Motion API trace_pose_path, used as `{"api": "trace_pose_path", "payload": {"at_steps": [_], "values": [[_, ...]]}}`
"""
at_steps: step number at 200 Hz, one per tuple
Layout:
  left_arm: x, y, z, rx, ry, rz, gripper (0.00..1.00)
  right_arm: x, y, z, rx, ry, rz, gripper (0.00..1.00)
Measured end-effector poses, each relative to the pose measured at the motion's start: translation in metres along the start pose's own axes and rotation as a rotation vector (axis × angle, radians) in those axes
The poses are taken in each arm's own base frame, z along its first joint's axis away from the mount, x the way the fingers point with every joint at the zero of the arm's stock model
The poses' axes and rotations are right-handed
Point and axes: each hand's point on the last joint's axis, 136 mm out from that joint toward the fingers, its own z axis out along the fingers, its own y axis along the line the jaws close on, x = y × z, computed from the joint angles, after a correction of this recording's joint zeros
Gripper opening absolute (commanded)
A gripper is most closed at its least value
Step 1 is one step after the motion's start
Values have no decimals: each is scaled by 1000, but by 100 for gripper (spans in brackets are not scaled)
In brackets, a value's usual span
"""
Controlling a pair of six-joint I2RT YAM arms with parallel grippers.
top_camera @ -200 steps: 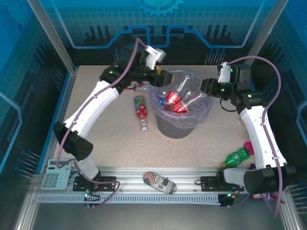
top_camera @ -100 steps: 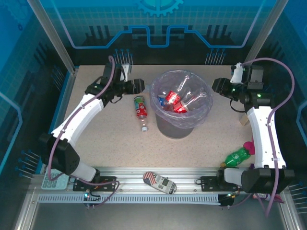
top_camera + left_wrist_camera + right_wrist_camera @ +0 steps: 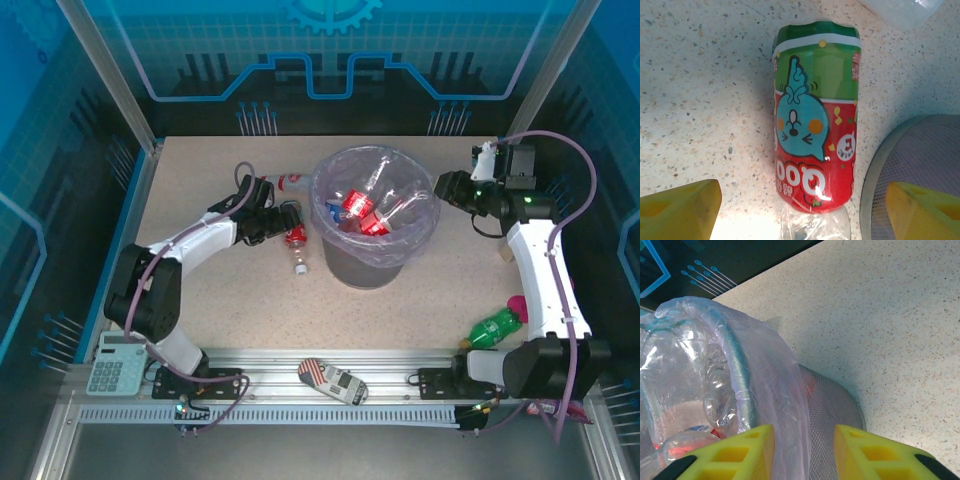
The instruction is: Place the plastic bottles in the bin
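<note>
One green-and-red-labelled clear bottle (image 3: 815, 125)

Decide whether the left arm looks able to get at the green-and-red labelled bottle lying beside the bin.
Probably yes. The left gripper hangs right above the bottle, jaws open either side of it, nothing lying on top. The bin stands close on one side and may crowd that finger.

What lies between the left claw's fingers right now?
Left wrist view: the open left claw straddles a green-and-red labelled bottle; the bin stands just beside it.
</note>
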Motion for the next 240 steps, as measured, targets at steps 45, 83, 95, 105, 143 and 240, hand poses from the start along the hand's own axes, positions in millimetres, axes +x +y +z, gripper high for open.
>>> {"api": "trace_pose_path", "payload": {"at_steps": [45,83,95,105,143,240], "values": [[13,7,32,-28,47,-17,83,-2,1,3,-8,-7,-7,37],[24,10,48,-45,79,-11,74,-1,4,-1,-15,-9,-9,40],[26,11,50,-50,85,-11,71,-1,6,-2,-26,-10,-8,41],[26,11,51,-50,86,-12,67,-1,9,-2,-40,-5,-7,42],[25,11,51,-49,84,-6,54,1,14,-3,-71,6,-1,40],[10,-6,21,-11,40,52,44,1,14,1,-76,11,6,35]]}}
